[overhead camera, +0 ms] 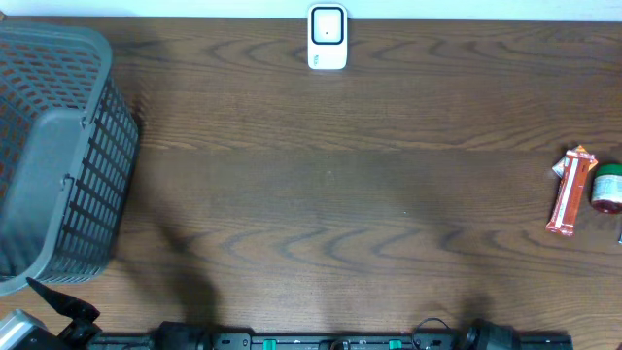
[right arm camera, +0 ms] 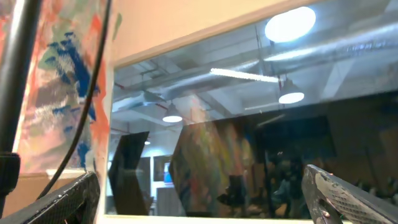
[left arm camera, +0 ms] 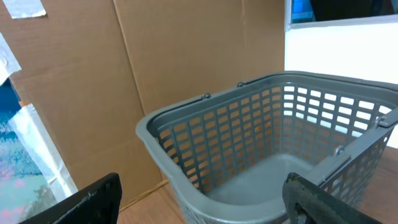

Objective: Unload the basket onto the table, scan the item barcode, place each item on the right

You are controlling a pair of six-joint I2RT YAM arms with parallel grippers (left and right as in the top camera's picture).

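Lying flat, a long orange-wrapped snack bar [overhead camera: 570,192].

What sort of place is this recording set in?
Probably a mock shop checkout on a wooden table: a grey shopping basket, a white barcode scanner and a wrapped snack bar.

Middle of counter [overhead camera: 330,194]: bare wood, a wide passage from side to side.
Left side: gray basket [overhead camera: 58,146] fills this corner, and its mesh walls stand in the way.
Far edge: white scanner [overhead camera: 328,38] stands alone, with room on both sides.
Right edge: snack bar [overhead camera: 570,191] and small jar [overhead camera: 607,189] lie just beside each other, with an open approach from the left.
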